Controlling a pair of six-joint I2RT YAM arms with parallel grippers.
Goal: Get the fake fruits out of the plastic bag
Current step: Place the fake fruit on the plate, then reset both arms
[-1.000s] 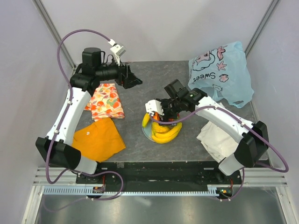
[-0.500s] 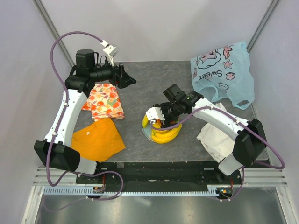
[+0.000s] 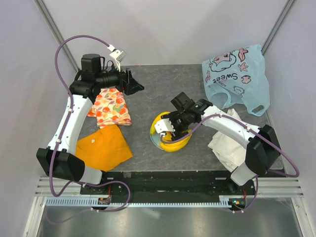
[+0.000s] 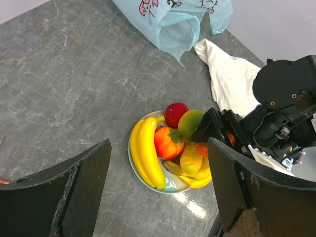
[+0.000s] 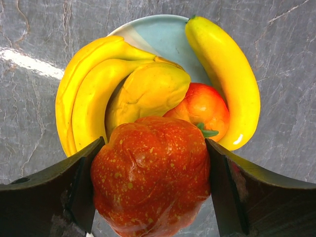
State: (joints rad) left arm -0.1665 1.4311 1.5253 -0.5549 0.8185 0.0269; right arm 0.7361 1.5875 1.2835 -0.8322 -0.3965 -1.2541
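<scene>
My right gripper is shut on a red speckled apple-like fruit and holds it just above a light blue plate of fake fruits. On the plate lie yellow bananas, another banana, a yellow fruit and an orange-red fruit. The left wrist view shows the same plate with a dark red fruit and a green-yellow one. The light-blue plastic bag lies crumpled at the far right. My left gripper is open and empty at the far left, raised.
A fruit-patterned cloth and an orange cloth lie at the left. A white cloth lies under my right arm, also visible in the left wrist view. Frame posts stand at the far corners.
My right gripper has moved a little down over the plate with the red fruit. My left gripper has drawn back slightly to the left. The bag has shifted slightly.
</scene>
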